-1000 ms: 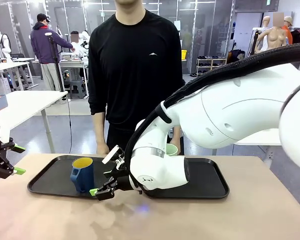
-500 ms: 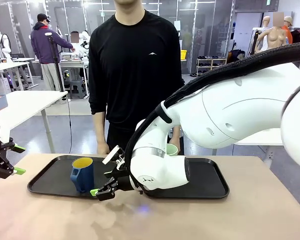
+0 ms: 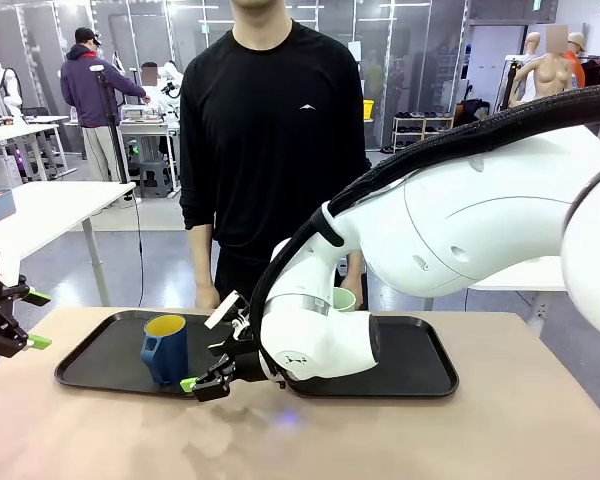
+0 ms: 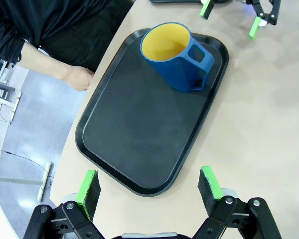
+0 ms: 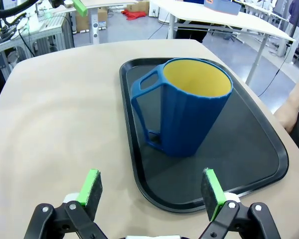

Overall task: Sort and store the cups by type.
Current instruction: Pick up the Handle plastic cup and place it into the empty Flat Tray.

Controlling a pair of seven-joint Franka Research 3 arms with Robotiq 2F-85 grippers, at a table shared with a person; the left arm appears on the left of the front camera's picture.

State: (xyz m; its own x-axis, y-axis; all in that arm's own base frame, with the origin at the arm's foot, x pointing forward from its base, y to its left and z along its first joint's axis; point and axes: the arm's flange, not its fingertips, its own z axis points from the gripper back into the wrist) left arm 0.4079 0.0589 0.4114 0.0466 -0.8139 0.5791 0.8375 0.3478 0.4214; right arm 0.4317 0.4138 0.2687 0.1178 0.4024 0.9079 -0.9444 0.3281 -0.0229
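On the left tray, the blue mug stands upright, sorted from the green cup behind my arm.
My right gripper hangs wide and empty beside it; my left gripper, also wide, waits well apart.

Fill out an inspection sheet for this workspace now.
Surface: tan table with two black trays, left tray and right tray.
Job's things: dark blue mug, yellow inside, upright on the left tray; pale green tumbler mostly hidden behind the right arm.
Clutter: nothing seen.
Grippers: right end effector open, empty, just in front of the mug; left end effector open, empty, at the table's left edge.
Cables: black hose along the right arm.
Surroundings: person in black at the far edge, hand near the left tray; other people and tables behind.
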